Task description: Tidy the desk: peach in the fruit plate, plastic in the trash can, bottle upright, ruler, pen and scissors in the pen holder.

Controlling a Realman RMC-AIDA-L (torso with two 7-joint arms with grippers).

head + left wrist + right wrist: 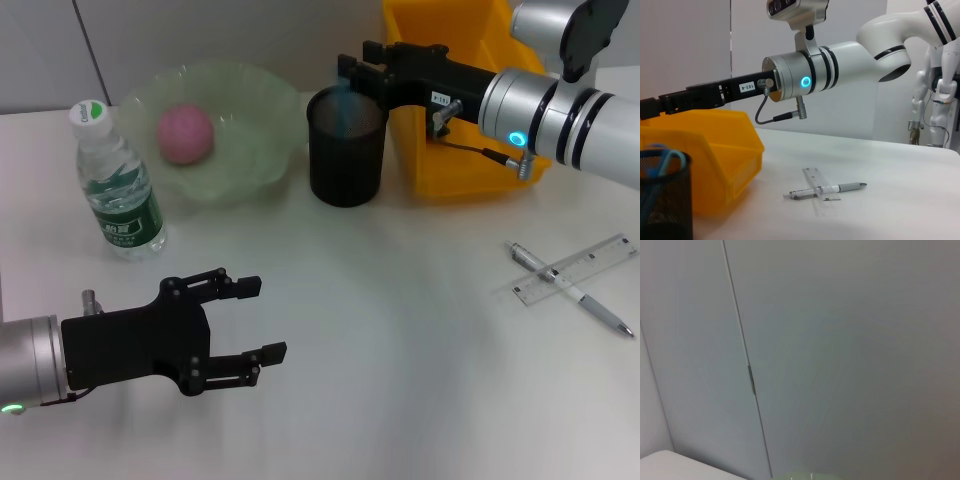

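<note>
A pink peach lies in the green fruit plate. The bottle stands upright at the left. My right gripper hovers open just over the black mesh pen holder, where the blue scissors handles stick up inside. The clear ruler and the pen lie crossed on the table at the right, also seen as ruler and pen. My left gripper is open and empty near the front left. Plastic is in view.
The yellow trash can stands just right of the pen holder, under my right arm. The bottle is close to the left arm's far side. A wall fills the right wrist view.
</note>
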